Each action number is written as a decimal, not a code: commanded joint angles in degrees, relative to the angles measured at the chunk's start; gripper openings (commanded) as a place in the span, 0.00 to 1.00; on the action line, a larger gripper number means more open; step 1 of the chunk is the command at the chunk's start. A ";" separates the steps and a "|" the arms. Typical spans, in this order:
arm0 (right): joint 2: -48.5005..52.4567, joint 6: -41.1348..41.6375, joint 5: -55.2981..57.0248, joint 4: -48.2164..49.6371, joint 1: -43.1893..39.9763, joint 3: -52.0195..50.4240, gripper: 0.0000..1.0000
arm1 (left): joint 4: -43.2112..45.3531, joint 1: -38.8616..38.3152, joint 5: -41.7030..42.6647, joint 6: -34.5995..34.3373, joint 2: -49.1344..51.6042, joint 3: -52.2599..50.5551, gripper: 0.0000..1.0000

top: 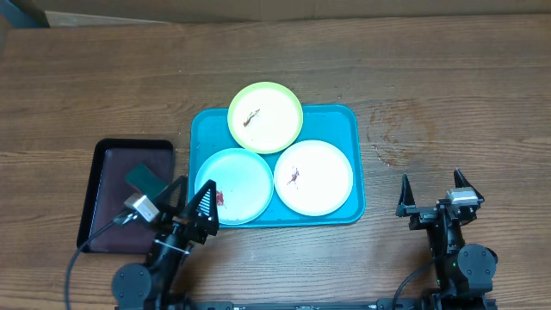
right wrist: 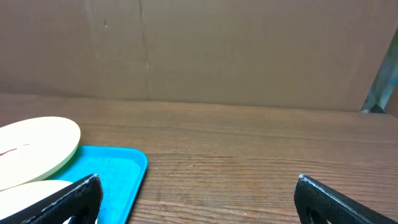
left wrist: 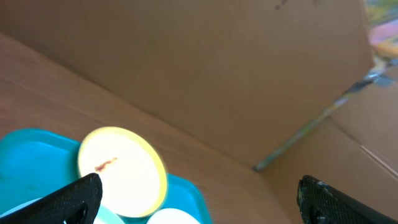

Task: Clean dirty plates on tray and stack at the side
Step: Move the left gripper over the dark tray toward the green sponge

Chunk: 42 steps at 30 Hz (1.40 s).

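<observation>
Overhead shows the tray (top: 351, 129) mid-table with all three plates on it: the yellow-green plate (top: 265, 117) overhanging the far rim, the light blue plate (top: 234, 186) at the near left, and the white plate (top: 313, 176) at the near right. Each carries a reddish smear. The left gripper (top: 194, 196) hovers spread wide and empty at the blue plate's near edge. The right gripper (top: 432, 185) is also released, well apart from the tray. A dark tray (top: 108, 215) on the left holds a dark green block (top: 146, 179), probably the wiper.

Left wrist view has the fingers (left wrist: 74, 196) splayed, with the yellow-green plate's smear plain ahead.

Right wrist view shows only the tray's right corner and the plate edges, with nothing between the jaws.

Fetching the block looks like the first step. Grip it flat and press lightly. The other arm should pin the plate's rim so it does not skate.
</observation>
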 commanded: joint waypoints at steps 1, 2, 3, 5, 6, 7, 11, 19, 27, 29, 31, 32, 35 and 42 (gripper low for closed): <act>-0.48 -0.04 -0.02 0.33 0.26 -0.59 1.00 | -7.89 -0.35 -9.11 14.27 3.15 10.36 1.00; -0.48 -0.02 -0.02 0.33 0.26 -0.59 1.00 | -10.43 -0.35 -12.07 16.04 4.70 12.57 1.00; -0.48 -0.02 -0.02 0.33 0.26 -0.59 1.00 | -12.90 -0.35 -15.21 16.72 6.38 14.60 1.00; -0.48 -0.04 -0.02 0.33 0.26 -0.59 1.00 | -18.49 -0.35 -22.62 17.07 10.84 18.91 1.00; -0.48 -0.04 -0.02 0.33 0.26 -0.59 1.00 | -20.59 -0.35 -25.49 17.68 13.11 20.68 1.00; -0.48 -0.04 -0.02 0.33 0.26 -0.59 1.00 | -22.95 -0.35 -28.92 18.43 16.11 22.75 1.00; -0.48 -0.04 -0.02 0.33 0.26 -0.59 1.00 | -27.34 -0.33 -35.85 20.04 27.34 28.52 1.00; -0.48 -0.04 -0.02 0.33 0.26 -0.59 1.00 | -30.99 0.09 -35.78 20.74 45.46 39.26 1.00; -0.48 -0.04 -0.02 0.33 0.26 -0.59 1.00 | -41.24 7.28 -28.61 25.99 54.21 49.66 1.00; -0.48 -0.04 -0.02 0.33 0.26 -0.59 1.00 | -42.77 10.93 -23.78 28.26 55.67 51.21 1.00; -0.48 -0.02 -0.02 0.33 0.26 -0.59 1.00 | -43.93 15.19 -20.76 28.39 57.07 51.82 1.00; -0.48 -0.02 -0.02 0.33 0.26 -0.59 1.00 | -44.33 17.84 -19.26 28.15 57.83 51.80 1.00; -0.48 -0.04 -0.02 0.33 0.26 -0.59 1.00 | -45.20 22.88 -14.53 26.01 59.76 51.80 1.00; -0.48 -0.02 -0.02 0.33 0.26 -0.59 1.00 | -45.16 26.08 -13.33 23.65 63.89 51.80 1.00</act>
